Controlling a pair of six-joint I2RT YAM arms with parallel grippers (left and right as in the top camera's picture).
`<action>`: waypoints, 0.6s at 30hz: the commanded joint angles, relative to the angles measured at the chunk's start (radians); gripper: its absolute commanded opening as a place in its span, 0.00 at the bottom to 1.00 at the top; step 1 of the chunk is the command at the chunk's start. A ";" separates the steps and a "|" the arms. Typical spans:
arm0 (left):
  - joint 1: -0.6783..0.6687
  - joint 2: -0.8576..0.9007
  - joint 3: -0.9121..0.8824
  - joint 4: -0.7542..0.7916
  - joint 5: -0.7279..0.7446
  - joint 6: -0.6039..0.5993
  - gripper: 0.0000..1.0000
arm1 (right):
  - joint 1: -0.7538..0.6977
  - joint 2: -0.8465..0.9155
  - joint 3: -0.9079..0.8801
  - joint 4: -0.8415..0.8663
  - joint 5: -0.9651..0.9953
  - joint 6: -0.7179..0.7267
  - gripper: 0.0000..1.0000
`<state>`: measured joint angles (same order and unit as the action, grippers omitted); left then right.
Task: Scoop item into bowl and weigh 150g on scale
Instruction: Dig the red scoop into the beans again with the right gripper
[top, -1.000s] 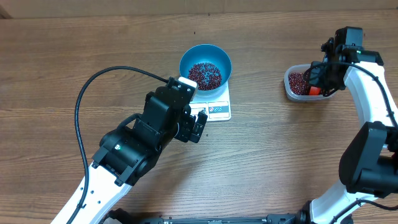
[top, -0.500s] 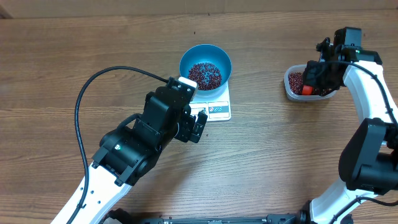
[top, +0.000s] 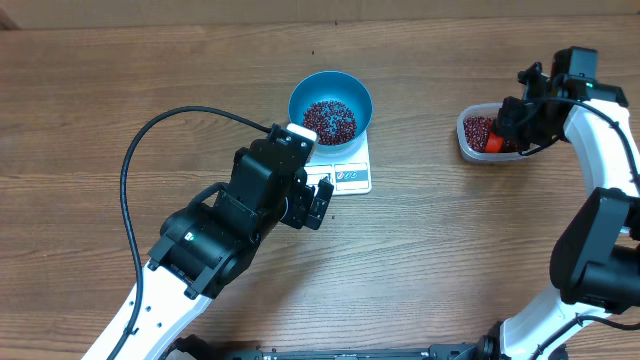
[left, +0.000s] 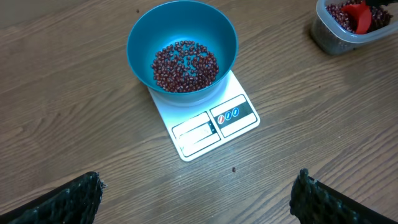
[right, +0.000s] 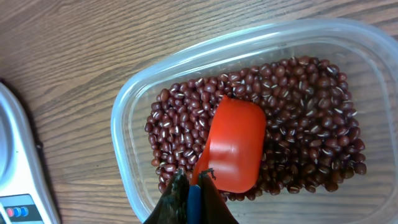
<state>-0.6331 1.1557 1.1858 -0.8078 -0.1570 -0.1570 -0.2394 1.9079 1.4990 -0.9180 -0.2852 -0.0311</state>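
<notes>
Beans (top: 329, 120) in one bowl (top: 300, 95) on one scale (top: 350, 177); left claw (left: 198, 180) spread, right claw (right: 191, 186) tight on scoop (right: 235, 149).

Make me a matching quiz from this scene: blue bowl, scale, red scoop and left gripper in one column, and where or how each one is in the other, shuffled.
Column A
1. blue bowl
2. scale
3. red scoop
4. left gripper

Column B
a. in the clear tub, on the beans
b. open, holding nothing
c. standing on the scale, beans inside
d. flat on the table, under the bowl

Pairs: 1-c, 2-d, 3-a, 4-b
</notes>
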 joint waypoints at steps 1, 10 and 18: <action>0.005 -0.017 0.002 0.000 -0.006 -0.007 1.00 | -0.016 0.026 -0.008 -0.011 -0.084 -0.004 0.04; 0.005 -0.017 0.002 0.000 -0.006 -0.007 1.00 | -0.068 0.028 -0.008 0.000 -0.113 -0.004 0.04; 0.005 -0.017 0.002 0.000 -0.006 -0.007 0.99 | -0.104 0.068 -0.008 0.000 -0.114 -0.004 0.04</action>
<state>-0.6331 1.1557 1.1858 -0.8078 -0.1570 -0.1570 -0.3351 1.9308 1.4986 -0.9146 -0.3935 -0.0307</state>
